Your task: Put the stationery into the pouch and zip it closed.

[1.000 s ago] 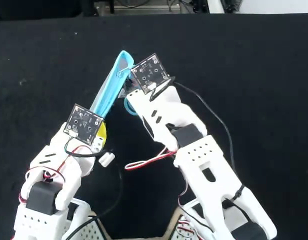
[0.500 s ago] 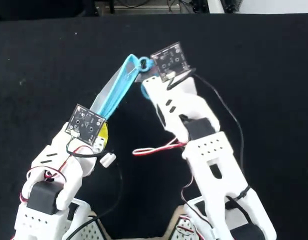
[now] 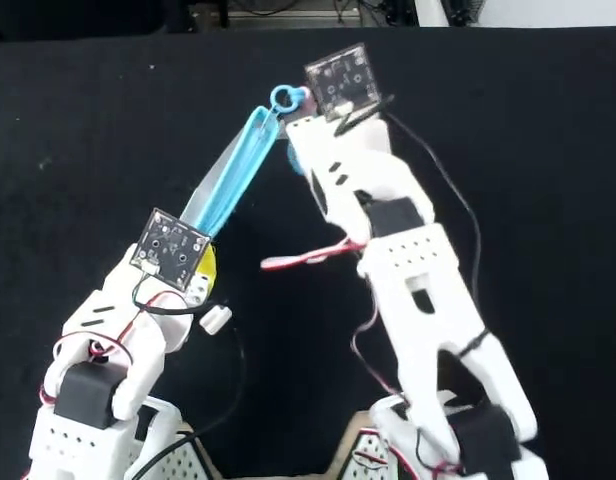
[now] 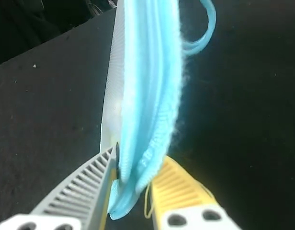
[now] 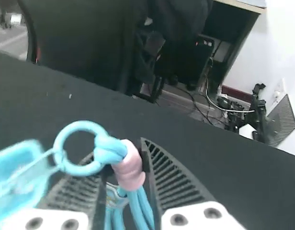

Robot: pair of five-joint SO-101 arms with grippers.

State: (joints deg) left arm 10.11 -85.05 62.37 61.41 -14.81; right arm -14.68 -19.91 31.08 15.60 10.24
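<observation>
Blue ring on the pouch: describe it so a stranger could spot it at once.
Over the black table a light blue pouch is held stretched out. At its far tip, beside the right hand gripping the knotted blue cord, sits the ring: the lone open circle.

Pouch (image 3: 231, 168) near end beneath left arm's camera board (image 3: 170, 247)

The pouch (image 3: 228, 175) stretches slantwise over the table (image 3: 528, 150), edge up. At the pouch's near end the left gripper (image 4: 133, 175) clamps it from both sides. At the pouch's far end sits its pull ring (image 3: 284, 98). Just right of that ring, the right gripper (image 5: 119, 154) pinches the cord (image 5: 133, 208) tied to it.
</observation>
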